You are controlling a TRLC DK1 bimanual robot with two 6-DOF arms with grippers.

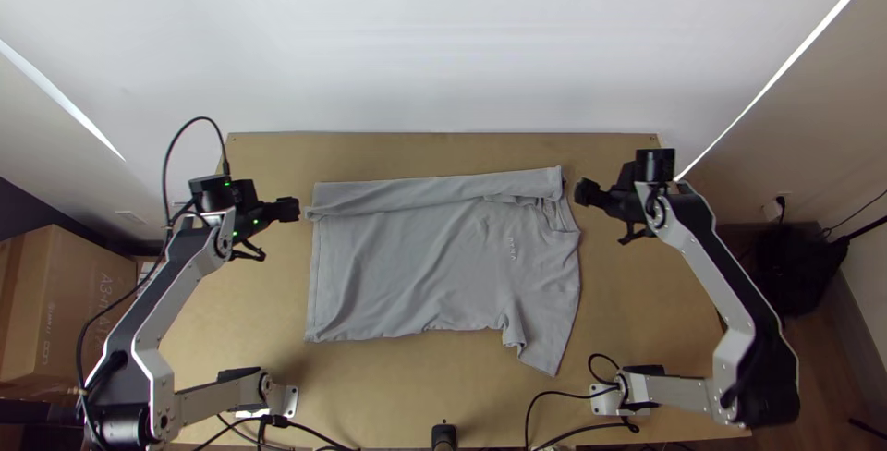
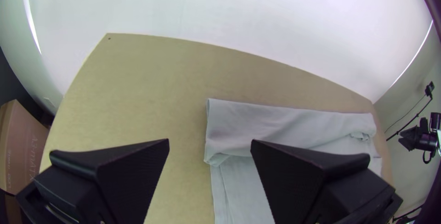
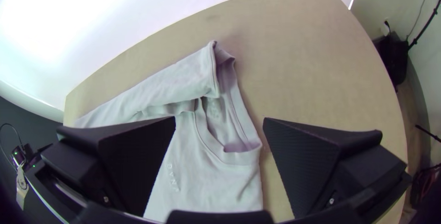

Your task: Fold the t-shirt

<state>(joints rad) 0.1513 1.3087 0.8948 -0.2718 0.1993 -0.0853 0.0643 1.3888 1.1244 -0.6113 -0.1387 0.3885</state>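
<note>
T-shirt (image 1: 407, 271): grey, lying on the table, mid-board between the arms; hem (image 1: 312, 280) to the left, collar (image 1: 565, 220) to the right, chest lettering face up.
Far edge: turned inward as a long folded strip (image 1: 416, 194), hem to shoulder. Looks fairly straight; some loose cloth bunched beneath it by the collar.
Near edge: unfolded, slightly wavy. Near sleeve (image 1: 545, 349) sticks out toward the arms' bases, creased where it meets the body.
Progress: one side fold made, by my reading. Left to do: near side and sleeve in, then the lengthwise halving. Early stage.
Left pincer (image 2: 210, 141): released, fingers wide apart, nothing held; just beside the strip's hem end.
Right pincer (image 3: 219, 120): likewise spread and unloaded, near the collar end.
Table (image 1: 268, 349): light wood; cables (image 1: 559, 396) looped along its near side around the bases, black device (image 1: 444, 436) at the near edge. These could crowd a low reach for the sleeve; the cloth itself has nothing on it.
Beyond: cardboard box (image 1: 69, 298) off the left side, black bag (image 1: 799, 266) off the right, pale wall (image 1: 443, 44) behind. None should hinder folding.
</note>
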